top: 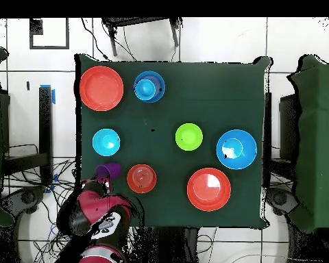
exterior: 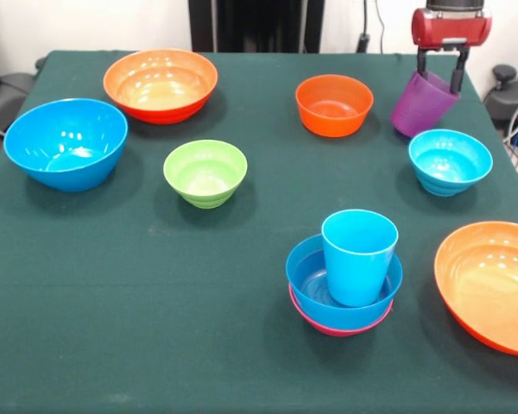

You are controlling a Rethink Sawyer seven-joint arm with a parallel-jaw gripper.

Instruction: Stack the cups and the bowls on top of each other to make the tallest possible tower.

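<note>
The tower stands near the table's front: a pink bowl at the base, a blue bowl in it, and a light blue cup upright inside. From overhead the tower lies near the far edge. My gripper is at the back right, shut on the rim of the purple cup, which hangs tilted just above the cloth. The overhead view shows the purple cup beside my gripper.
Loose bowls lie around: small orange, cyan, green, large blue, and large orange at the back and at the right edge. The green tablecloth covers the table.
</note>
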